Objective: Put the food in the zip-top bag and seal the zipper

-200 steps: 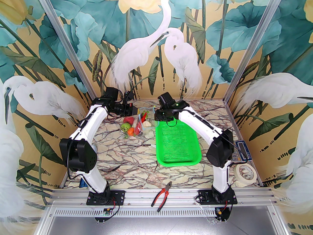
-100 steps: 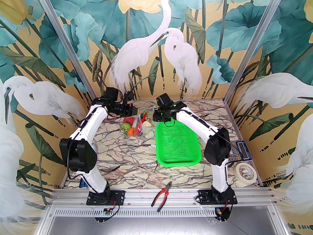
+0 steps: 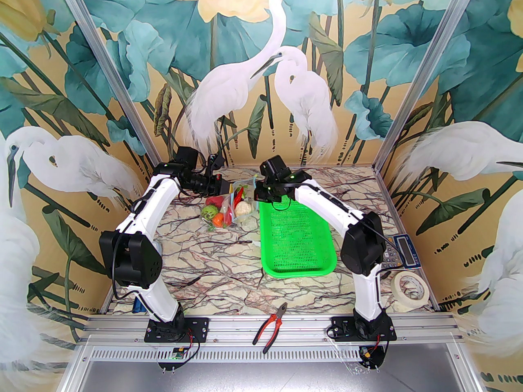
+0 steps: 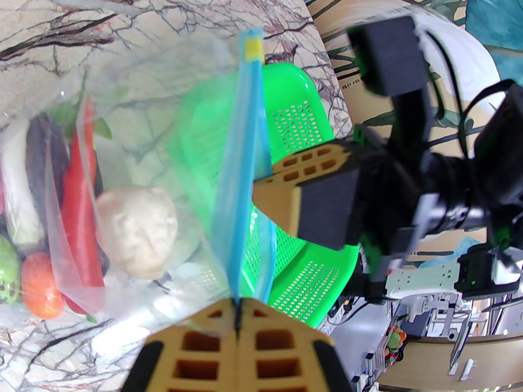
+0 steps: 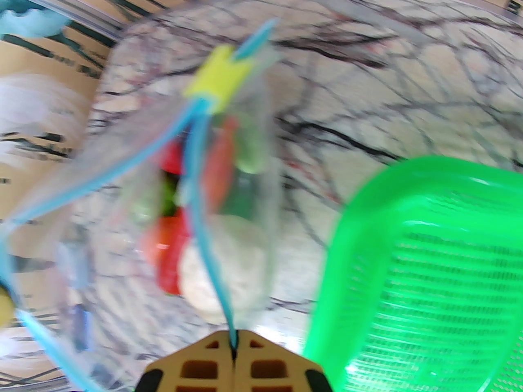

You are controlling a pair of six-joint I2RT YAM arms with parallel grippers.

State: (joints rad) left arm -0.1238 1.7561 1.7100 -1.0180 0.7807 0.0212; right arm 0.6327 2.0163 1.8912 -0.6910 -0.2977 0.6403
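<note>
The clear zip-top bag lies at the back of the table, left of the basket, with the food inside. In the left wrist view I see the cream cauliflower, red chili, orange tomato, a purple eggplant and white cucumber through the plastic. My left gripper is shut on the light blue zipper at one end of the mouth. My right gripper is shut on the zipper further along. A yellow slider sits on the strip's far end.
The green mesh basket stands right of the bag, with nothing in it, under the right arm. Red-handled pliers lie on the front rail. A tape roll and a calculator sit at the right edge.
My right gripper has moved slightly left toward the left gripper, which has hardly moved; the bag's mouth between them has narrowed a little.
</note>
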